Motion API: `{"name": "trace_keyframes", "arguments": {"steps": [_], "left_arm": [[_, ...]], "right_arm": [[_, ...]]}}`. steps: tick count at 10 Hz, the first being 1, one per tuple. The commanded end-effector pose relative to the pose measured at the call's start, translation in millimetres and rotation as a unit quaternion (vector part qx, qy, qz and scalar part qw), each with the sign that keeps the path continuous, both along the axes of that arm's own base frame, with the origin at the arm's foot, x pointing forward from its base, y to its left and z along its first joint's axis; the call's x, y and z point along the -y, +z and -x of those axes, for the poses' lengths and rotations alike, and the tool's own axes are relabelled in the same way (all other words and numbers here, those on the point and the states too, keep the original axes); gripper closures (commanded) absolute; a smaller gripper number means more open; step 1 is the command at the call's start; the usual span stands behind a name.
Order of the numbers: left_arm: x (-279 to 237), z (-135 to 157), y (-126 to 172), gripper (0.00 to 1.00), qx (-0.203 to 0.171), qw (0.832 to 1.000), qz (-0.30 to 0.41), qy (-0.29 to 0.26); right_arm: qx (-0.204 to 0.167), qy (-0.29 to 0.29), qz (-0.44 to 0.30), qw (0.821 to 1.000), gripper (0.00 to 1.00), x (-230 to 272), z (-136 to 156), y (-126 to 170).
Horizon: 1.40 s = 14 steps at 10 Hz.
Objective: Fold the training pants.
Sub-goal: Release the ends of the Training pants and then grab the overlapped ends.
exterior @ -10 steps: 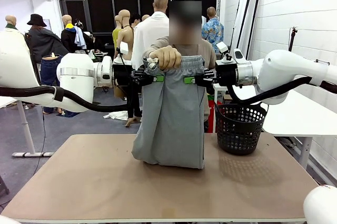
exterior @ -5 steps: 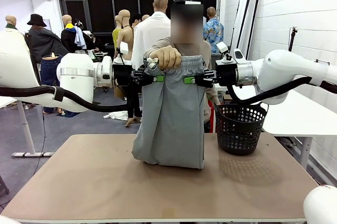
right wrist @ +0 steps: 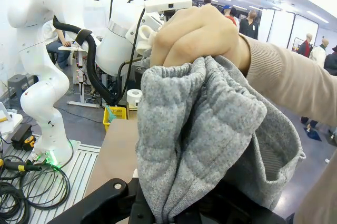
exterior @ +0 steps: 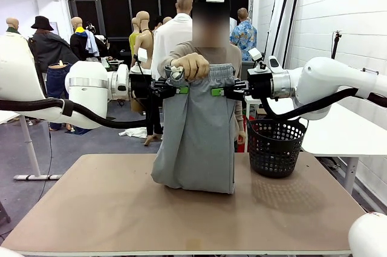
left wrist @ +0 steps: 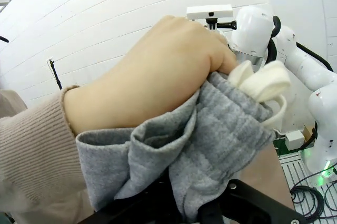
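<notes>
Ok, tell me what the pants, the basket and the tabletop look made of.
The training pants: soft grey knit jersey, matte, fuzzy-looking weave at the gathered waistband. The basket: black open mesh, plastic or coated wire, hard to tell. The table: smooth tan board, matte, probably wood or laminate.

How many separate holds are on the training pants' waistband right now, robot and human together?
3. The left gripper pinches the training pants at the waistband's left edge, the right gripper pinches its right edge, and the person's hand clutches the top middle.
</notes>
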<state>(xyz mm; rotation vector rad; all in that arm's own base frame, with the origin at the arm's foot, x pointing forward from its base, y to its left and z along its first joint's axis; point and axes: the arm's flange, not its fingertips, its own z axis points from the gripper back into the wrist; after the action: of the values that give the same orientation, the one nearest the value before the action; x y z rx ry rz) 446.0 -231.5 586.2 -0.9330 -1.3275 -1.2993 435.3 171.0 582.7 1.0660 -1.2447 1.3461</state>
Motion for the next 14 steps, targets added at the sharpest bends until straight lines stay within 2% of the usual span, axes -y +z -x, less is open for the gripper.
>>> {"name": "trace_keyframes", "arguments": {"steps": [1, 2, 3, 4, 7, 8, 9, 14], "left_arm": [[0, 0, 0, 1.00, 0.000, 1.000, 0.000, 0.000], [-1, 0, -1, 1.00, -0.002, 1.000, 0.003, 0.000], [-3, -1, -2, 0.90, -0.006, 1.000, 0.000, 0.000], [-4, -2, -2, 0.70, -0.009, 1.000, -0.001, 0.006], [-10, -3, -2, 0.10, -0.015, 1.000, 0.003, 0.011], [-11, -3, -1, 0.00, -0.016, 1.000, 0.004, 0.012], [-15, -2, -2, 0.00, -0.016, 1.000, 0.004, 0.015], [-38, 12, -4, 0.00, -0.026, 0.999, 0.003, 0.039]], "right_arm": [[-0.001, 0.003, -0.003, 1.000, 1.00, -1, 2, 3], [0.000, 0.000, 0.000, 1.000, 1.00, 0, 0, 0], [-0.005, -0.002, 0.005, 1.000, 1.00, 1, 0, 0], [-0.010, -0.004, 0.007, 1.000, 0.91, 2, -1, -1], [-0.023, -0.008, 0.011, 1.000, 0.32, 4, -2, 0], [-0.026, -0.008, 0.014, 1.000, 0.12, 5, -1, 1], [-0.029, -0.010, 0.019, 0.999, 0.00, 7, -2, 2], [-0.034, -0.042, 0.031, 0.998, 0.00, 34, 4, 3]]}}
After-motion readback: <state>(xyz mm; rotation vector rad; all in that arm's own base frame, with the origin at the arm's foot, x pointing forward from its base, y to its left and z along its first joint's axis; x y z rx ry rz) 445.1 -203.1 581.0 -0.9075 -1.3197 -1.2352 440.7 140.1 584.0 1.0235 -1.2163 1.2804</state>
